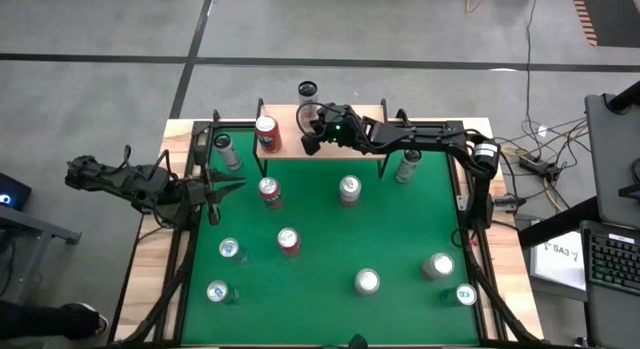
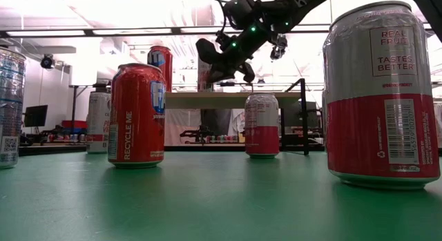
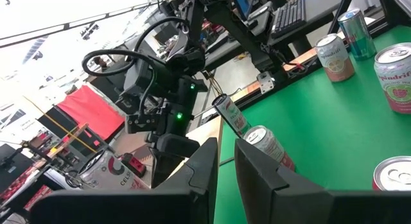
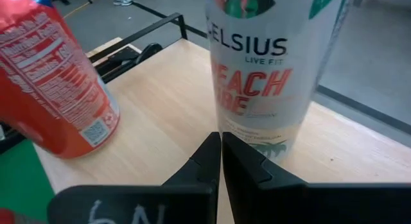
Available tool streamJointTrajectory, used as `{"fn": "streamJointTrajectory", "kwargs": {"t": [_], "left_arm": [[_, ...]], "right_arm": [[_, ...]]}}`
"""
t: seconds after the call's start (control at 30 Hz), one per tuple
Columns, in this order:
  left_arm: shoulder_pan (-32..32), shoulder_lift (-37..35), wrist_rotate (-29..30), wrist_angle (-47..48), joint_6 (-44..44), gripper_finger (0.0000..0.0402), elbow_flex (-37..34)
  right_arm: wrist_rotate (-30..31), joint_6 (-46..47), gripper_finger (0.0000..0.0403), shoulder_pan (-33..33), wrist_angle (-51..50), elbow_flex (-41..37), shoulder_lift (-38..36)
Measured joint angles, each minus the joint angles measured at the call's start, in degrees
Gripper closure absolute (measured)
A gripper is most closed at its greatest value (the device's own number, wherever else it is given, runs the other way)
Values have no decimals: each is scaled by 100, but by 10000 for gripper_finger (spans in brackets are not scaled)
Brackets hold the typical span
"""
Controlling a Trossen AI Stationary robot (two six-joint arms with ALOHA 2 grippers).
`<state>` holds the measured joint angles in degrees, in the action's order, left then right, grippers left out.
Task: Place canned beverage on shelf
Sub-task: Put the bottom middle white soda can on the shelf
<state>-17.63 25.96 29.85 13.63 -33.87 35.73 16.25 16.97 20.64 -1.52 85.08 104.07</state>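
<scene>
A tall white canned beverage (image 4: 263, 70) printed with peach lettering stands upright on the light wood top of the shelf (image 4: 160, 121), at the table's far edge; from above its dark top (image 1: 307, 90) shows. A red can (image 4: 51, 89) stands beside it on the shelf (image 1: 287, 115). My right gripper (image 4: 221, 139) is shut, its tips right before the white can's lower wall. It hangs over the shelf (image 2: 235, 99) in the low view. My left gripper (image 1: 226, 187) waits shut and holding nothing, level, at the table's left edge. My right gripper's shut fingertips (image 4: 209, 150) point slanting down at the lower wall of the white can (image 4: 257, 137), just above its foot. I cannot tell whether they touch it. The can stands upright on the shelf top.
Several more cans stand scattered on the green table (image 1: 320, 219), among them a red one (image 1: 269, 192), a silver one (image 1: 349, 190) and another red one (image 1: 288, 241). Two more (image 1: 226, 149) (image 1: 407, 167) stand by the shelf's black legs.
</scene>
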Motion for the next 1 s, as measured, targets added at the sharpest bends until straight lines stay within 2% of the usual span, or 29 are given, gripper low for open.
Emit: {"fn": "streamJointTrajectory", "kwargs": {"t": [0.4,0.7,1.0], "left_arm": [[0,0,0,0,2,365,0],[0,2,0,-11,-13,365,0],[0,48,0,-20,-39,365,0]], "right_arm": [[26,-46,394,186,70,-2,0],[-187,-28,394,162,107,-4,0],[-170,-198,394,179,511,-7,0]]}}
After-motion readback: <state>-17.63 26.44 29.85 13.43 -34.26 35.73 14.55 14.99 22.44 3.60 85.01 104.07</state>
